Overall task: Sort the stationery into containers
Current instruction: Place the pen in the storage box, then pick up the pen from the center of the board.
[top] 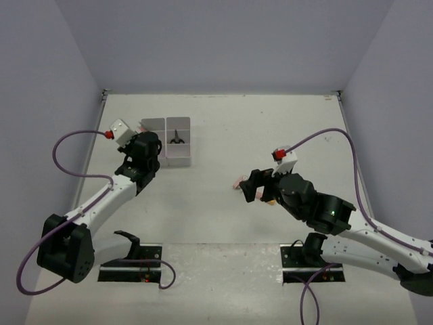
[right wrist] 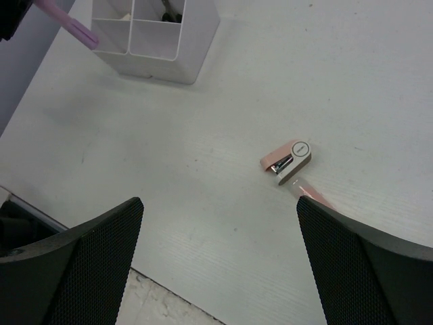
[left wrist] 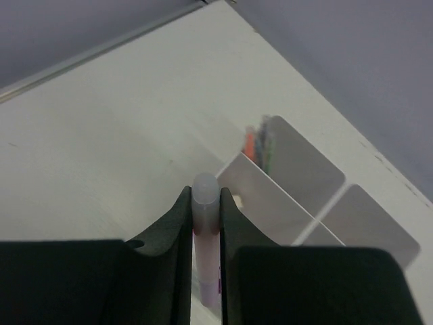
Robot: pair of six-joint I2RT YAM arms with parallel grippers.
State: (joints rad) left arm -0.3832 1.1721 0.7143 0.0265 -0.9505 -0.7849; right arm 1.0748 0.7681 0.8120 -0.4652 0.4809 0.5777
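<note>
The left tool is clamped on a pale purple marker with a frosted cap, just beside the white plastic compartment tray. The right tool gapes wide above the bench, near a small pink-and-white piece, a mini stapler.

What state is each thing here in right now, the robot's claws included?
Left gripper: shut on the marker.
Marker: held, tilted, close to the tray.
Right gripper: open, empty.
Scissors: standing in a tray compartment.
Small pink piece: lying loose on the table.

Tray is white, marker purple, stapler pink-and-white, fingers black
</note>
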